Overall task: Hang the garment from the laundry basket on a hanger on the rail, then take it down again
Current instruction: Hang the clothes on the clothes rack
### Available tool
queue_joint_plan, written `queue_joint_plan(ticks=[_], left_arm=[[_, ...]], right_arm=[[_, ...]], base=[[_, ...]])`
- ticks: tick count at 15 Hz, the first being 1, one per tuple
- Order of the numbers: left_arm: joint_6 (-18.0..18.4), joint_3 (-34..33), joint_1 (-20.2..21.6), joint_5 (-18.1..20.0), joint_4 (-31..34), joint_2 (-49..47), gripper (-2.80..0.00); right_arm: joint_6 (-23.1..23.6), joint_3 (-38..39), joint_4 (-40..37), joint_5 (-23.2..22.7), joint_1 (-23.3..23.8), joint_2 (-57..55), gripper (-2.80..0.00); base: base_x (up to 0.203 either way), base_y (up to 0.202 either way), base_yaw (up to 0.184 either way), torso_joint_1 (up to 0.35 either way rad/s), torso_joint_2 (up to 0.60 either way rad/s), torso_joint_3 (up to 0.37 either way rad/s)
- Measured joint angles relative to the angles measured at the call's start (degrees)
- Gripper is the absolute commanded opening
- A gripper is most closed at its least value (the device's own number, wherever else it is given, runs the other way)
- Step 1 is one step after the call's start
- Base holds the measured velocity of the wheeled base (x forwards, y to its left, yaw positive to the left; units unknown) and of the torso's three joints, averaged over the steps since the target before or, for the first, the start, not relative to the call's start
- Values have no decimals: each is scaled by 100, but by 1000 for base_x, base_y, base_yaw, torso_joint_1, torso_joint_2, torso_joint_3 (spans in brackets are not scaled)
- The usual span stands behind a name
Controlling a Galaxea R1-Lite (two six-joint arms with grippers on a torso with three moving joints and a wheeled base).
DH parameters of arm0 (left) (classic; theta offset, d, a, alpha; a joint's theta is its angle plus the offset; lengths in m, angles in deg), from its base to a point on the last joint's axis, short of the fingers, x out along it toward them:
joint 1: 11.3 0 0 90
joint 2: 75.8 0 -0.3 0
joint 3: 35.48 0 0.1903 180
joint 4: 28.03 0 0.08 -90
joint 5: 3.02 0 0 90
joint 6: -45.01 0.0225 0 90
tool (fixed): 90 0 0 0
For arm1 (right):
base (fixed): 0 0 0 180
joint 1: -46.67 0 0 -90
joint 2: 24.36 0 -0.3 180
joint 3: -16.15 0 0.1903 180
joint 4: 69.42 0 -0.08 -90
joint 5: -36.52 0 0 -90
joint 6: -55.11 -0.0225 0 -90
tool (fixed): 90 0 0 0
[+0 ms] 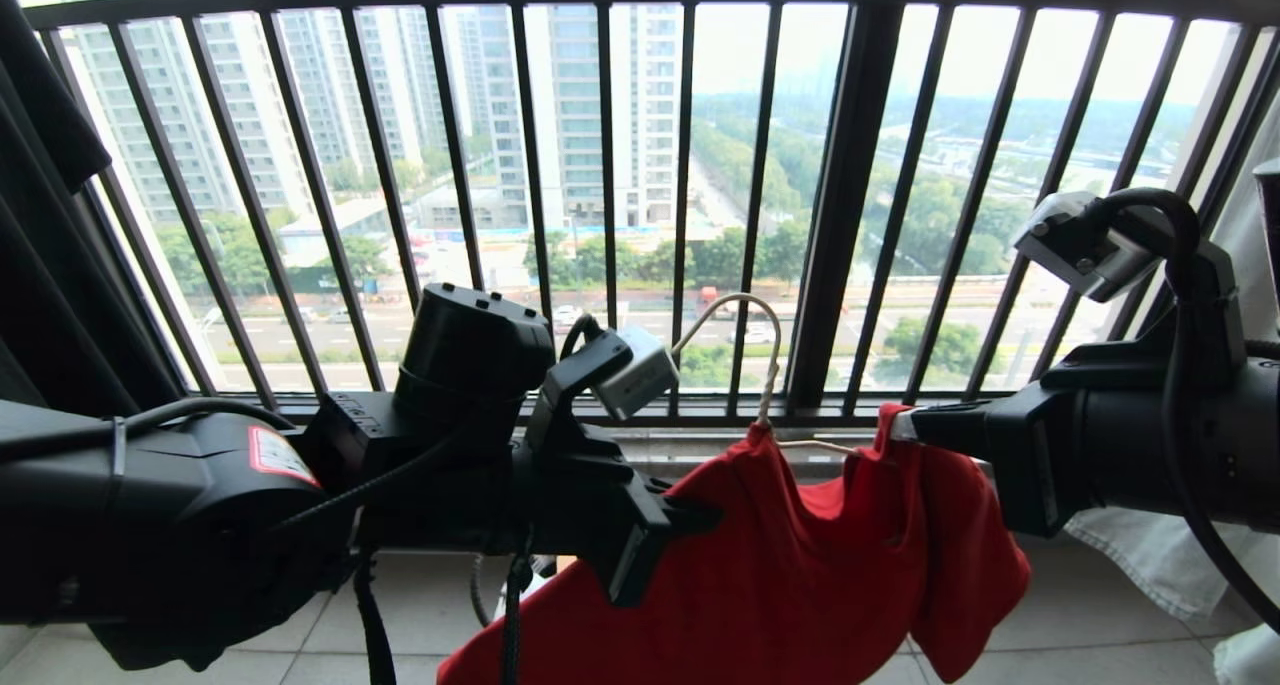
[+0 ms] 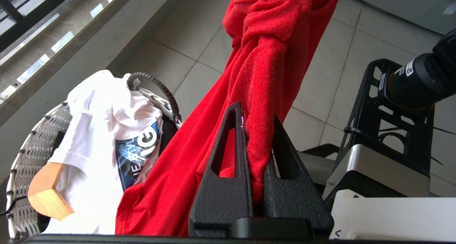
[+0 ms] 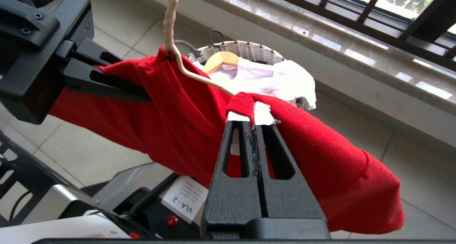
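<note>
Already the red garment is out of the laundry basket, which shows at the lower left of the left wrist view holding a white shirt and a wooden hanger; at the left of the head view the left gripper is pinched tight on a bunched fold of the red cloth; just right of centre the thin cream hanger stands with its hook up against the black window railing, both shoulders already inside the collar; further right the right gripper is clamped on the collar edge by the neck label, drawing it over the wire; the shirt hangs between both grippers, above the tiled floor; no rail is in sight; so, by my reckoning, the dressing of the hanger is about done, and hooking it on the rail and taking it down again both remain.
</note>
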Motion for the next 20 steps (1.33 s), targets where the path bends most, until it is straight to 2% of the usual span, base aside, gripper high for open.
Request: queue_joint_plan(ticks=[3, 6, 10, 15, 17, 20], left_arm=[[-16, 39, 72, -136, -2, 108, -280], [-40, 107, 220, -200, -2, 346, -280], [-40, 169, 420, -316, 0, 690, -280], [-41, 279, 480, -805, -101, 872, -280], [-103, 273, 482, -958, -485, 878, -280], [-448, 254, 477, -1061, -827, 894, -280]], right_arm=[[232, 49, 650, 68, 90, -114, -280], [1099, -331, 1126, 501, 166, -529, -280], [1961, -1358, 913, 708, 310, -1015, -280], [2782, -2543, 507, 1106, 328, -1515, -280], [2938, -2850, 465, 1151, 258, -1638, -280], [3034, -3008, 472, 1151, -47, -1734, -280]], base=[[0, 0, 0, 0, 0, 0], [0, 0, 0, 0, 0, 0], [0, 0, 0, 0, 0, 0], [0, 0, 0, 0, 0, 0], [0, 0, 0, 0, 0, 0], [0, 0, 0, 0, 0, 0]])
